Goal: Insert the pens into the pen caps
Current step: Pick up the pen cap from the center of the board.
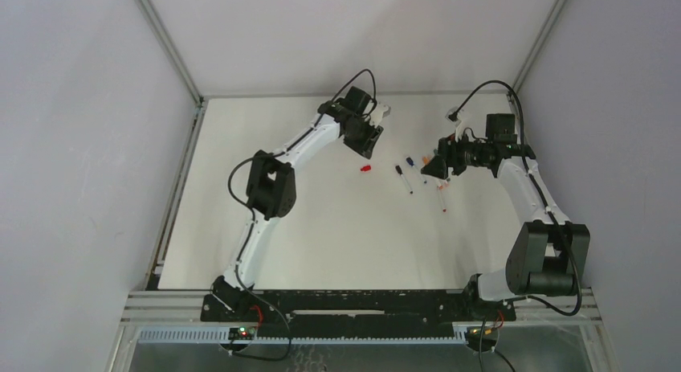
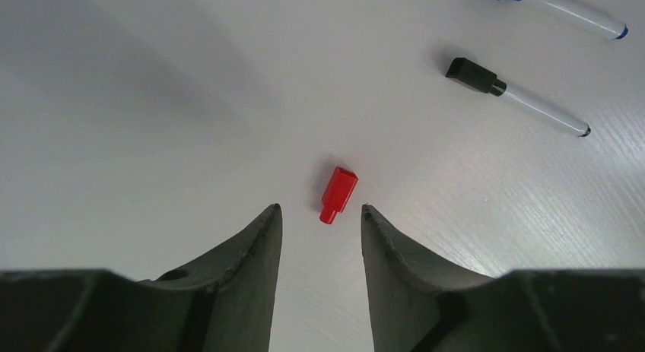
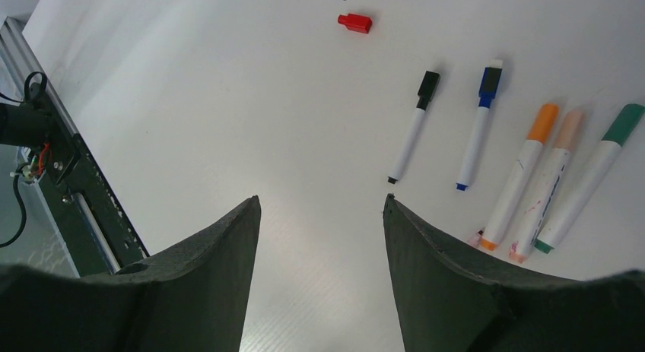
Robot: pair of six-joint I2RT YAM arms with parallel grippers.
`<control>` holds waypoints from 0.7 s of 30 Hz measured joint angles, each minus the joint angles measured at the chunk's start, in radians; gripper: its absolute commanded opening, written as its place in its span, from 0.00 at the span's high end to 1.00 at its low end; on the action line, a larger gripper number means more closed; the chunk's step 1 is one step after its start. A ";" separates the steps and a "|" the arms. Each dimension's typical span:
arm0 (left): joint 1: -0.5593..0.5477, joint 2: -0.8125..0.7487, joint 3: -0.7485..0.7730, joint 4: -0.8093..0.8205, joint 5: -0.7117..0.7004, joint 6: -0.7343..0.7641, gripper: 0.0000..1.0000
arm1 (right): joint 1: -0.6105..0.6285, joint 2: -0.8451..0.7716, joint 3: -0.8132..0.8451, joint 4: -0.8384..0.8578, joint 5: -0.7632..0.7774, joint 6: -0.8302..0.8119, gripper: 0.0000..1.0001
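A loose red pen cap (image 2: 338, 194) lies on the white table, its narrow end pointing at my left gripper (image 2: 321, 209). That gripper hovers over it, open, and neither fingertip touches the cap. The top view shows the cap (image 1: 365, 169) just below the left gripper (image 1: 365, 145). Pens lie to the right: one with a black cap (image 3: 413, 128), one with a blue cap (image 3: 478, 131), then orange (image 3: 525, 177), a peach-ended pen (image 3: 551, 185) with red smears, and green (image 3: 589, 181). My right gripper (image 3: 319, 204) hangs open and empty above the table beside them.
The black base rail with wiring (image 3: 68, 177) runs along the table's near edge. Grey walls close the table in on the left (image 1: 88, 147), back and right. The left arm's elbow (image 1: 269, 183) stands over the table's left half.
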 measured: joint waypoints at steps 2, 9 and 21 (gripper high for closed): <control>0.000 0.011 0.005 -0.004 0.008 0.000 0.53 | 0.000 0.000 0.001 -0.001 0.000 -0.002 0.32; 0.000 0.078 0.040 -0.030 0.031 -0.001 0.54 | 0.000 0.000 0.003 -0.002 0.000 -0.002 0.32; 0.000 0.105 0.069 -0.048 0.060 -0.005 0.60 | 0.000 0.000 0.003 -0.002 -0.001 -0.002 0.32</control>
